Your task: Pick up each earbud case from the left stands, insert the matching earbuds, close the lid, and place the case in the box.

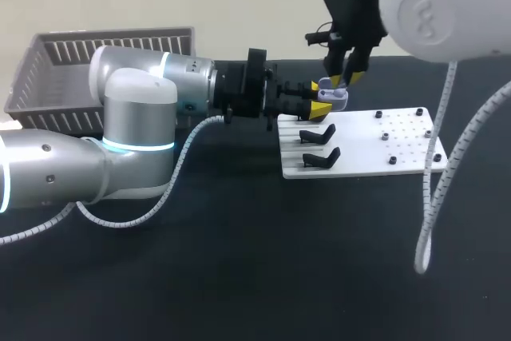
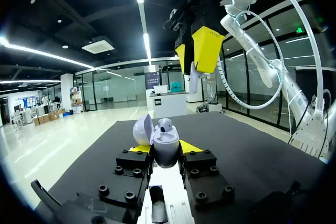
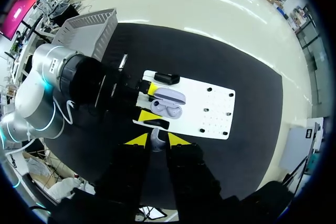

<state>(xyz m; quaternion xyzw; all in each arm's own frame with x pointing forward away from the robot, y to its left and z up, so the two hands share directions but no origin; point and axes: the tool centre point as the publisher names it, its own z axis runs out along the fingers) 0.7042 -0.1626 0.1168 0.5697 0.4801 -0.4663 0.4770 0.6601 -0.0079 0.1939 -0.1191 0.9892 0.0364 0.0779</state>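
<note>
Well off behind the left gripper (image 1: 318,106): grey slatted plastic basket (image 1: 56,69), ready for finished cases. Pinched between that gripper's yellow tips, from both sides: pale lilac rounded earbud case (image 3: 169,103), lid flipped back and wells facing up. Looks to have one well filled already, though hard to call from here. Hovering directly above the case: the right gripper (image 1: 345,79), clamped on a small pale earbud (image 2: 193,80). Insertion step, by the look of it, with lid closing and boxing yet to come.

To do it cleanly: hold the case dead level, line the earbud up over the free well, come straight down, and let go only once seated. Mind the raised lid right beside the descent path; clipping it risks twisting the case in its grip.

Under and just beside both grippers: flat white stand plate (image 1: 399,137) on the black table, carrying black angled stands (image 1: 318,135).
</note>
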